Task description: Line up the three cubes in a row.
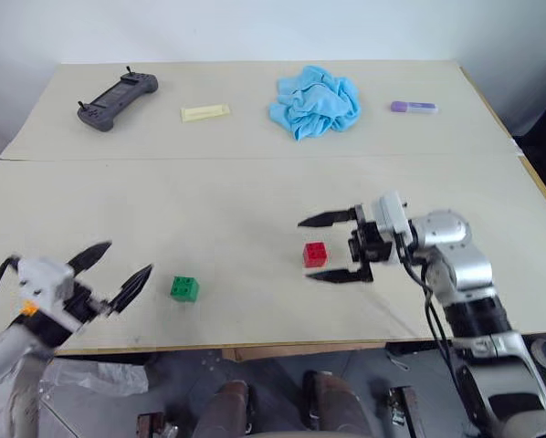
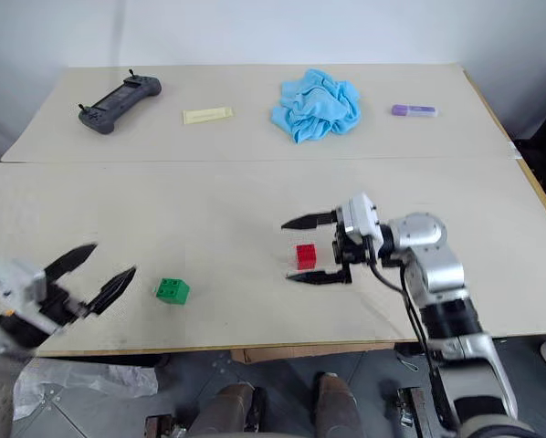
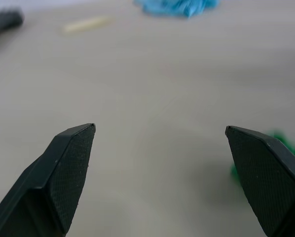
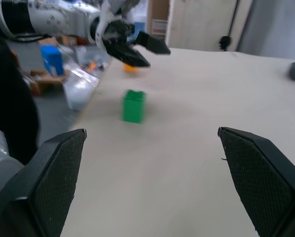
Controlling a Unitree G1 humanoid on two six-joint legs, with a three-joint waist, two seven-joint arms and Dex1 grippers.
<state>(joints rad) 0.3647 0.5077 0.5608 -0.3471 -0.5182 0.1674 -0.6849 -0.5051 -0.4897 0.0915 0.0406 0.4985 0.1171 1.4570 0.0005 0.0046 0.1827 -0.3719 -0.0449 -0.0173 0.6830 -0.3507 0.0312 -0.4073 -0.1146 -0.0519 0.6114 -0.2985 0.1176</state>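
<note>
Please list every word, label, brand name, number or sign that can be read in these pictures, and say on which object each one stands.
No text can be read here.
Purple capsule-shaped object: it has a pale part, but no lettering can be made out.
Dark handheld controller: any markings are too small to read.
Pale yellow strip, red cube, green cube: no print is visible.

Two pale beige tabletops sit butted together, the seam between them running left to right across the middle of the scene. The surface is matte and evenly lit, with only soft shadows. Behind the far edge rises a plain white wall. Below the near edge lies a grey floor, with crumpled clear plastic at the near left. At the far right, past the table's corner, the room goes dark.
</note>
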